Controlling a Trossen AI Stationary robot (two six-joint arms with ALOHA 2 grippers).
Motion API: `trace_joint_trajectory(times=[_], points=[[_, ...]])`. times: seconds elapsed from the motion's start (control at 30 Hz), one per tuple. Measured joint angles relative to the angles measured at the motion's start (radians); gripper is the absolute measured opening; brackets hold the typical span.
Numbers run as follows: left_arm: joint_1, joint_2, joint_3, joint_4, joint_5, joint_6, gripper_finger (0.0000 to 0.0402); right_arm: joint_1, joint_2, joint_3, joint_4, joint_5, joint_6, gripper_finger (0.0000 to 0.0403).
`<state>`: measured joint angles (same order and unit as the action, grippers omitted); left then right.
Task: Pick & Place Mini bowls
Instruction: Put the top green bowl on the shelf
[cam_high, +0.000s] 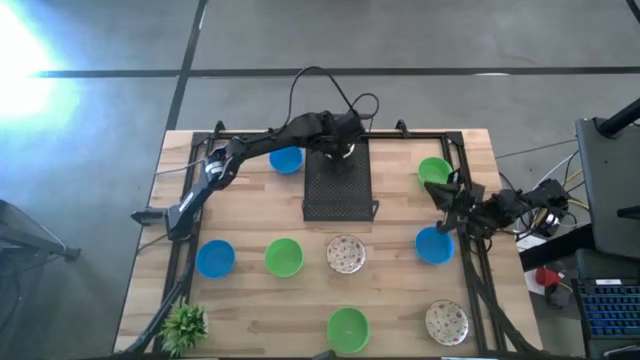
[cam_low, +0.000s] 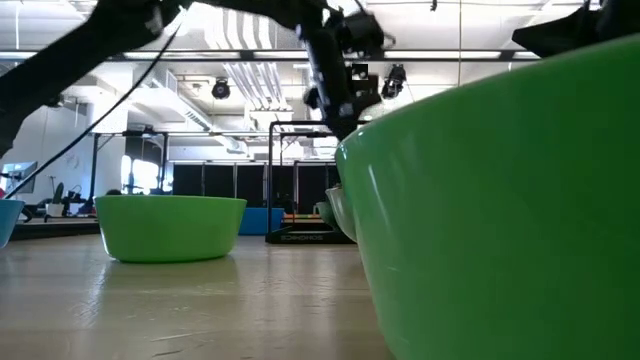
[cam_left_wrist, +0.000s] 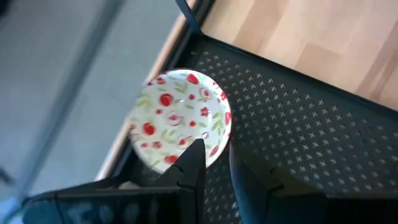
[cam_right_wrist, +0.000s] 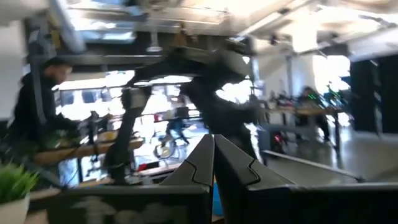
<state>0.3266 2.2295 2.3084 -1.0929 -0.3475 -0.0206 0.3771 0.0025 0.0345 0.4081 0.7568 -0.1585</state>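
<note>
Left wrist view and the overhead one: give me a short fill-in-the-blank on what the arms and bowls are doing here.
1. The left gripper is above a ____ bowl.
2. That bowl is on the black ____ tray.
3. The right gripper is ____, beside a blue bowl.
4. The potted plant stands at the table's ____-left corner in the high view.

Missing: floral; mesh; shut; bottom

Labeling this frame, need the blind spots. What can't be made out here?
- Low view: a near green bowl fills the right side and hides the table behind it.
- High view: the floral bowl under the left gripper is mostly covered by the wrist over the black tray.
- Right wrist view: motion blur; the shut right gripper is clear, the room behind smeared.
</note>
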Motion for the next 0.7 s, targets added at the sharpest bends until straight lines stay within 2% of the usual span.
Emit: trace_joint_trajectory(times=[0.17, 0.3, 0.4, 0.53, 0.7], points=[[-0.062, -0.086, -0.062, -0.001, -0.041, -0.009, 0.0067, 0.0, 0.0, 0.064, -0.026, 0.085, 0.038, 0.0008], [-0.104, -0.169, -0.132, 0.012, -0.045, -0.053, 0.0067, 0.0, 0.002, 0.158, -0.188, 0.1, 0.103, 0.0008], [-0.128, -0.244, -0.202, 0.031, -0.048, -0.089, 0.0067, 0.0, 0.02, 0.252, -0.433, 0.156, 0.277, 0.0008], [-0.154, -0.36, -0.321, 0.083, -0.051, -0.152, 0.0067, 0.0, 0.077, 0.379, -0.778, 0.164, 0.54, 0.0008], [-0.172, -0.518, -0.487, 0.171, -0.067, -0.219, 0.0067, -0.002, 0.187, 0.493, -1.056, 0.163, 0.86, 0.0008]])
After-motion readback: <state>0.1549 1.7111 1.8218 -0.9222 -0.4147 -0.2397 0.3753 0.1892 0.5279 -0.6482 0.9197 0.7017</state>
